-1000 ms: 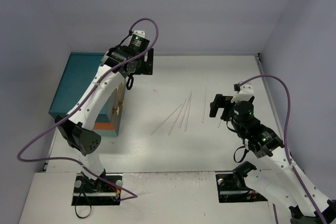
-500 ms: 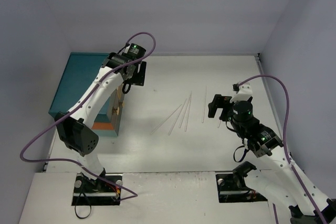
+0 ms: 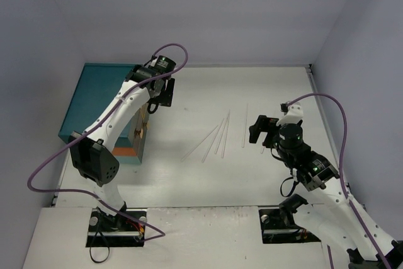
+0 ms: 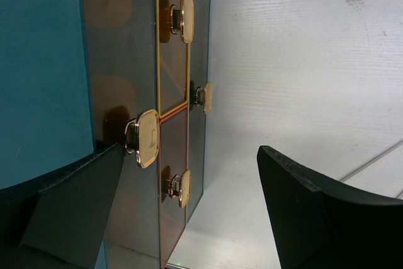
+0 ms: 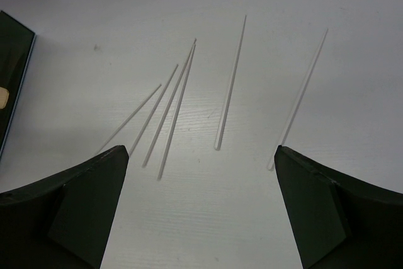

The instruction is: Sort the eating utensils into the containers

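Gaping wide and empty, left jaws by gold handles [image 4: 147, 138] on the chest [image 4: 44, 61], right jaws above chopsticks [image 5: 230, 86].

Both arms are the same build: white link shells, black joint housings. Left arm [image 3: 114, 114]: purple cable [image 3: 38, 171] loops out from the base [image 3: 116, 223] and arcs over the far end, where a green LED [image 3: 162, 62] is lit. Right arm [image 3: 340, 209]: same purple loop, green LEDs on the black housings far from its base. Fingers [image 4: 321, 218] are matte black wedges. There is red and yellow wiring at the left base.
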